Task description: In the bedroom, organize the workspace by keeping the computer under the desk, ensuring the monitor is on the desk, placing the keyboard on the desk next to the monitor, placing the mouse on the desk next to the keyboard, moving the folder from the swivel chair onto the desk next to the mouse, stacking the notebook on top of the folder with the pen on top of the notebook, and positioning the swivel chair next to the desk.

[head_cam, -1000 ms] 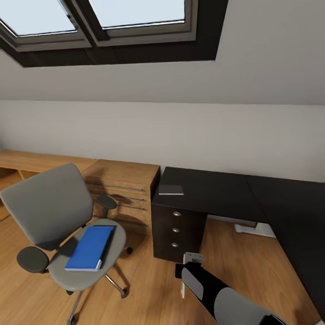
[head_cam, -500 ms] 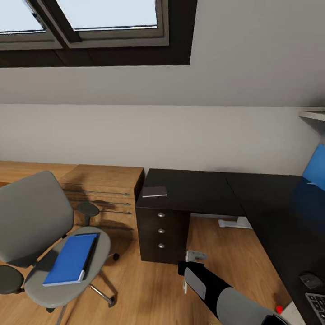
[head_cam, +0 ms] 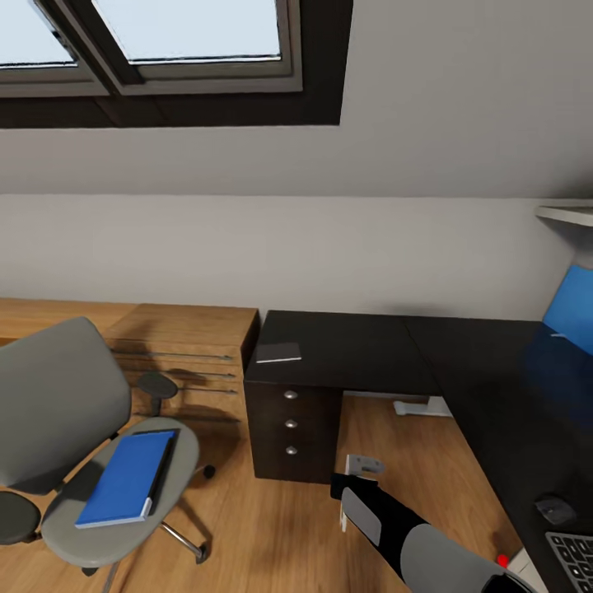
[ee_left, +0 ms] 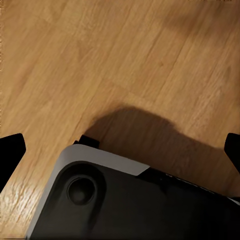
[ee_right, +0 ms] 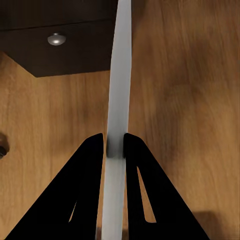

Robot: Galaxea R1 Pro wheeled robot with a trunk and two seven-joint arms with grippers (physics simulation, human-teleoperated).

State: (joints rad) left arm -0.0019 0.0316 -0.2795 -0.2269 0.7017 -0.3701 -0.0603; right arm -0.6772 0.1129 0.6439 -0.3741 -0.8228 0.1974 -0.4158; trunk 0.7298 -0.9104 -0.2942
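Your right gripper [ee_right: 115, 145] pinches the white pen [ee_right: 119, 75]; left gripper [ee_left: 120, 150] gapes empty. The folder [head_cam: 125, 478] waits on the swivel chair [head_cam: 49, 403] at eight o'clock, so the pen stacks last.

This is a home office corner set up in an attic bedroom. A sloped grey-white wall [head_cam: 461, 99] runs down from a dark-framed skylight [head_cam: 181, 49] to a low vertical wall, and the floor [head_cam: 247, 527] is light wood planks. An L-shaped black worktop [head_cam: 371, 350] with dark drawers and round silver knobs stands against the wall, beside a light wood cabinet [head_cam: 185, 346] with long bar handles. A grey swivel chair [head_cam: 58, 403] with black armrests carries a blue folder [head_cam: 125, 478], and a keyboard [head_cam: 575, 553] and mouse [head_cam: 553, 509] lie on the worktop's near wing
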